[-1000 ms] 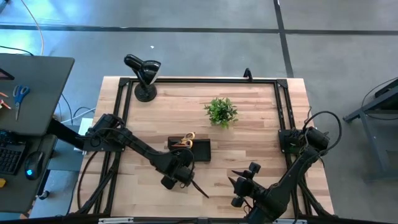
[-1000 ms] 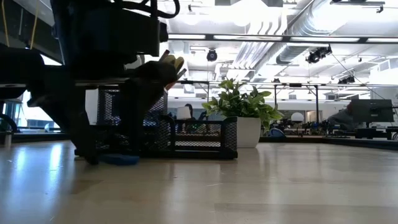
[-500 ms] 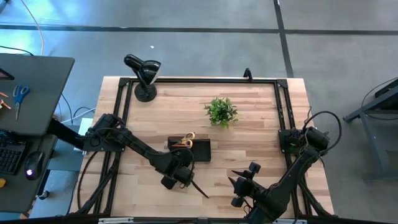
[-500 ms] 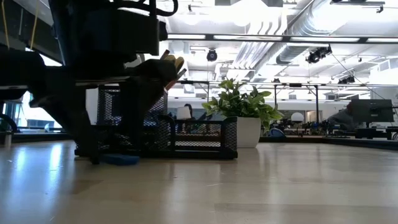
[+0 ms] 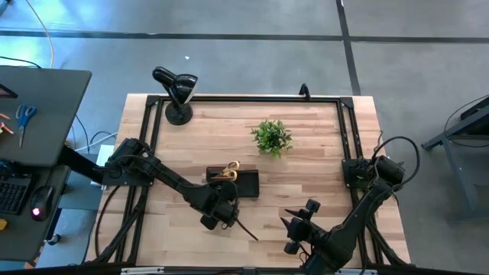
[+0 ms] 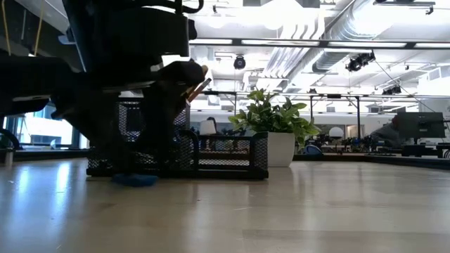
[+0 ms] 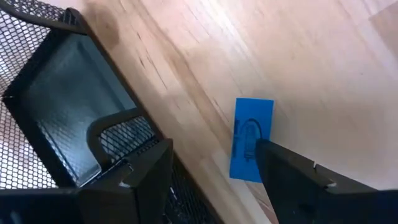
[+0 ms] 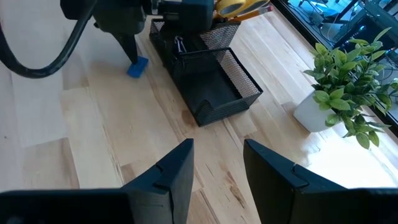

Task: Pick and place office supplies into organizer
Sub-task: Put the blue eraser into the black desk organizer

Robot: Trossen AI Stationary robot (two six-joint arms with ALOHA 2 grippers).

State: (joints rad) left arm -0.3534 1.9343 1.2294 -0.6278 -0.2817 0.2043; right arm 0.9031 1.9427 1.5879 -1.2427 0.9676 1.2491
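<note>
The left gripper (image 7: 211,180) hangs low over the tabletop (image 5: 306,176), fingers (image 7: 298,180) partly open, one tip touching the blue eraser (image 7: 250,138) just beside the organizer (image 7: 68,124). At the near edge, the right gripper (image 8: 214,168) waits, fingers partly apart, empty.

A pale wooden worktop (image 8: 124,130) with smooth, lightly glossy planks carries a black wire-mesh metal organizer (image 8: 214,84) and a matt blue eraser (image 7: 251,138).
</note>
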